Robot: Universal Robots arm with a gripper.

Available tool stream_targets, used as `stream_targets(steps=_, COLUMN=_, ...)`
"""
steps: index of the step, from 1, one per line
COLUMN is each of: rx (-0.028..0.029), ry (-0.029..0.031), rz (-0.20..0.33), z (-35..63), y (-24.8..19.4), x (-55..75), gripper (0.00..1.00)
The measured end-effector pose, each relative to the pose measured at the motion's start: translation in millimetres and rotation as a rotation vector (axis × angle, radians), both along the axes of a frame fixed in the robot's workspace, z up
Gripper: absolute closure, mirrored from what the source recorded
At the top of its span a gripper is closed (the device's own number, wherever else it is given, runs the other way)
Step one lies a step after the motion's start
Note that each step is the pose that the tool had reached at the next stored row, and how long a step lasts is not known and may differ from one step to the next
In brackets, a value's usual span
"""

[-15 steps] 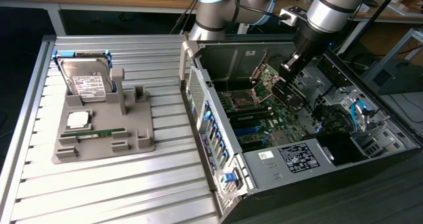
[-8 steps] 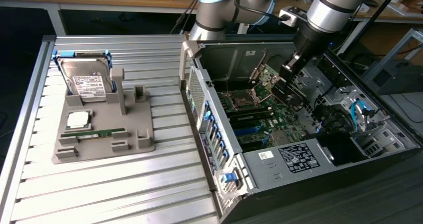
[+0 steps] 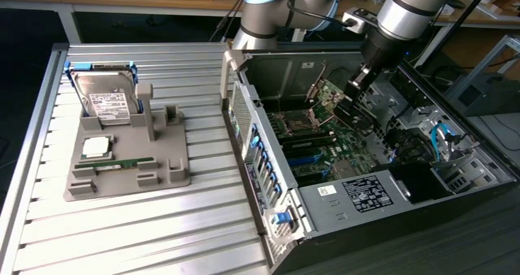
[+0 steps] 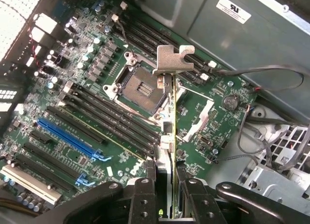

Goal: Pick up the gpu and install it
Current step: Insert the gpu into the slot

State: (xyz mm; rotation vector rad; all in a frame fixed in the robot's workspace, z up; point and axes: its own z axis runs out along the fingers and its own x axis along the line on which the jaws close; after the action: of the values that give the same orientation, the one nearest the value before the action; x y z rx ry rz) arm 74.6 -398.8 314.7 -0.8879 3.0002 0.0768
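The gpu (image 4: 168, 118) is seen edge-on in the wrist view as a thin dark blade, with its pale metal bracket (image 4: 174, 59) at the far end. My gripper (image 4: 164, 174) is shut on it, one finger (image 4: 144, 187) on each side of the card. The card hangs over the green motherboard (image 4: 97, 108), above the processor socket (image 4: 140, 86) and apart from the long blue slot (image 4: 68, 136). In the exterior view my gripper (image 3: 357, 91) reaches down into the open computer case (image 3: 349, 193), with the dark card (image 3: 344, 111) below it.
A grey holder (image 3: 122, 165) stands on the slatted table at the exterior view's left, carrying the silver hard drive (image 3: 106, 100), a processor chip (image 3: 96, 146) and a green memory stick (image 3: 118, 163). Loose cables (image 4: 271, 74) and a drive cage (image 3: 442, 159) crowd the case.
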Motion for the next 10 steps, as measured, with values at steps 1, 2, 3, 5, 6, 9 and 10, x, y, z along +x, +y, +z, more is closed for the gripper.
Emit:
stream_targets(steps=1, rx=0.0000, ry=0.0000, rz=0.005, z=0.0, y=0.0, x=0.0, gripper=0.73)
stream_targets(steps=2, rx=-0.0001, ry=0.0000, rz=0.010, z=0.0, y=0.0, x=0.0, gripper=0.73)
stream_targets(steps=3, rx=0.0000, ry=0.0000, rz=0.014, z=0.0, y=0.0, x=0.0, gripper=0.73)
stream_targets(steps=5, rx=0.0000, ry=0.0000, rz=0.023, z=0.0, y=0.0, x=0.0, gripper=0.73)
stream_targets(steps=6, rx=-0.0001, ry=0.0000, rz=0.028, z=0.0, y=0.0, x=0.0, gripper=0.73)
stream_targets(steps=9, rx=0.0000, ry=0.0000, rz=0.045, z=0.0, y=0.0, x=0.0, gripper=0.73)
stream_targets(steps=10, rx=0.0000, ry=0.0000, rz=0.049, z=0.0, y=0.0, x=0.0, gripper=0.73)
